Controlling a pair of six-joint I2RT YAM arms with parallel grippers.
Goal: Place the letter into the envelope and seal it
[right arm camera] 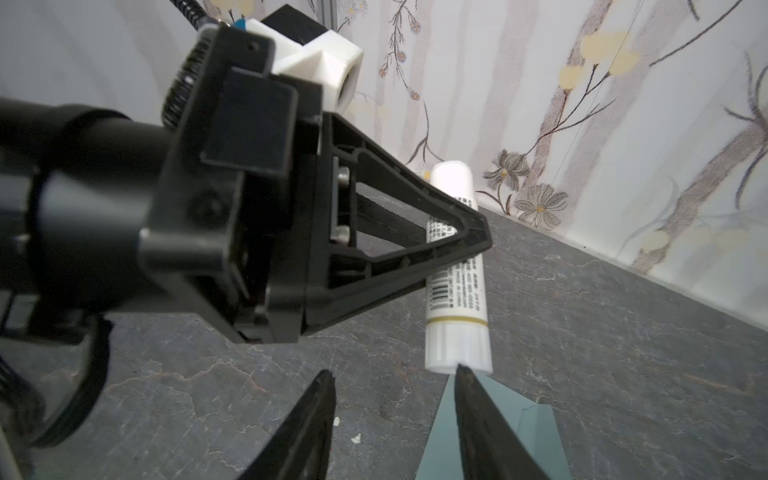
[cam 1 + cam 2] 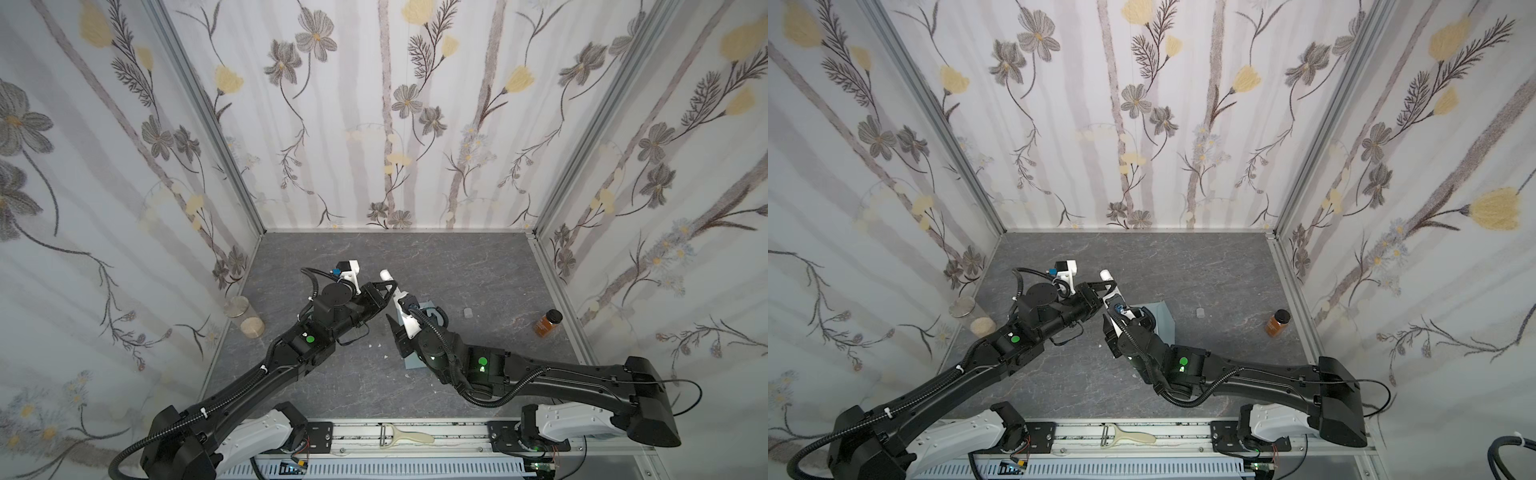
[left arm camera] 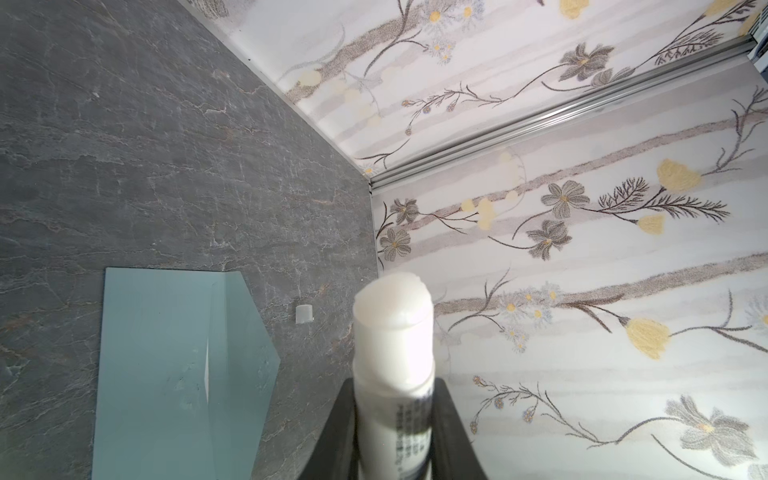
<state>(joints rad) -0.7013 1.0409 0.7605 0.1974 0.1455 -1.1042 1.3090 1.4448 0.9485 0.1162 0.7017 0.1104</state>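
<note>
The envelope [image 3: 166, 353] lay flat on the table [image 3: 124, 145] beneath the right arm, its pointed flap folded open. That left the inner face of the flap bare and ready for glue. A thin white sliver [image 3: 206, 365] showed at the mouth where flap met pocket. It was probably the edge of the letter tucked inside, though too little showed to be sure. The left gripper [image 3: 395, 399] had its fingers clamped on the middle of a white glue stick [image 3: 392, 332]. It held the stick off the table with the uncapped, glue-bearing end pointing away from the wrist. A small pale cap [image 3: 304, 313] sat on the table just beyond the flap's point, out of the way. The right gripper [image 1: 395, 374] faced the stick's ribbed base with its fingers apart, gripping nothing, one tip at the base's rim. It seemed placed either to twist the base and raise more glue, or to steady the envelope. By this judgement insertion looked done and gluing the flap was the step in hand.
</note>
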